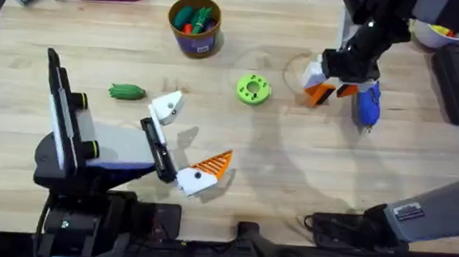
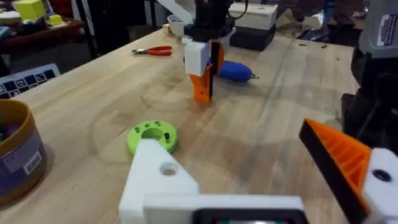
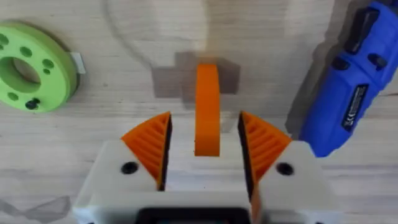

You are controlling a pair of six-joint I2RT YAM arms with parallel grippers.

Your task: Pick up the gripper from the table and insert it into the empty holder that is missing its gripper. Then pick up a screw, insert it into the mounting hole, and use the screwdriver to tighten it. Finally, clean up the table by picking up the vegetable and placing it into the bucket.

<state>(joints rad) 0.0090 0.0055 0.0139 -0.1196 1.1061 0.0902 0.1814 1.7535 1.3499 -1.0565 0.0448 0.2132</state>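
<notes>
Right gripper (image 3: 205, 146) at 2 o'clock on the table (image 1: 290, 181): fingers apart, the gripper (image 3: 207, 109) between the 2 pads, contact unclear. Screwdriver (image 1: 367, 106) just beside at 3 o'clock. Left gripper (image 1: 188, 138) fingers apart, the holder (image 1: 167, 105) bare. Vegetable (image 1: 127, 92) at 9 o'clock; bucket (image 1: 194, 26) at 12.

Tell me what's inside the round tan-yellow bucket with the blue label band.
The round tan-yellow bucket holds green toy vegetables and something orange-red. Whatever lies beneath them, and the bucket's bottom, is covered.
</notes>
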